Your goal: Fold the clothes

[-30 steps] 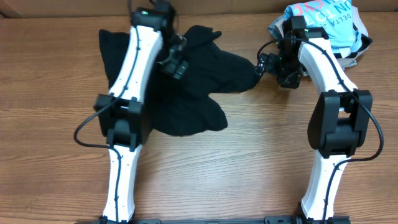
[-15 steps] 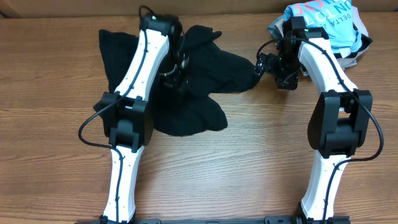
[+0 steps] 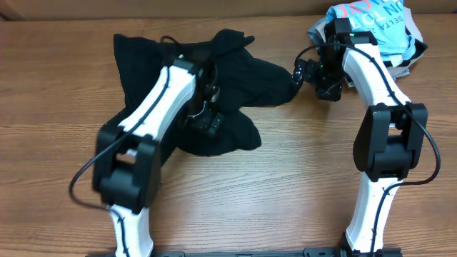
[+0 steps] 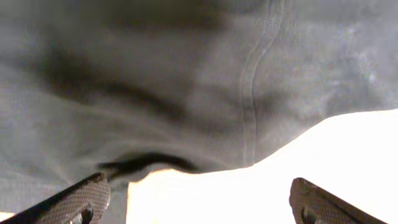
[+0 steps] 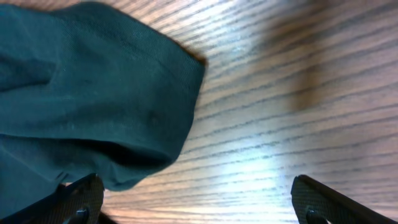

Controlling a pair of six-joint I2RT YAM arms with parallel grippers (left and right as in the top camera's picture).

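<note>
From overhead, we see the black garment [image 3: 239,75] lying crumpled on the table [image 3: 285,185], left of centre towards the far edge. The left arm [image 3: 153,107] rises from the near edge and bends at the elbow. Its forearm slants across the garment's left half and its wrist turns back down. The left end effector [image 3: 207,120] sits over the cloth's near part, but from here we cannot tell how wide it stands or whether it touches the fabric. The right arm [image 3: 371,78] stands on the right with its forearm reaching to the far edge, beside a light blue T-shirt [image 3: 375,25]. Its wrist turns left, so the right end effector [image 3: 305,73] points at the garment's right tip, just beside it.

In the left wrist view, the left end effector [image 4: 200,186] is spread wide, with one fingertip [image 4: 87,196] at each lower corner and nothing between them. The garment [image 4: 186,74], washed to grey here, fills the upper frame. A seam runs down it, and its edge lies just ahead of the fingers over glaring table [image 4: 311,162].

In the right wrist view, the right end effector [image 5: 199,190] is also spread wide and holds nothing. A rounded flap of the garment [image 5: 93,81] lies at upper left, reaching near the left fingertip [image 5: 81,196]. Bare table [image 5: 298,93] takes up the rest.
</note>
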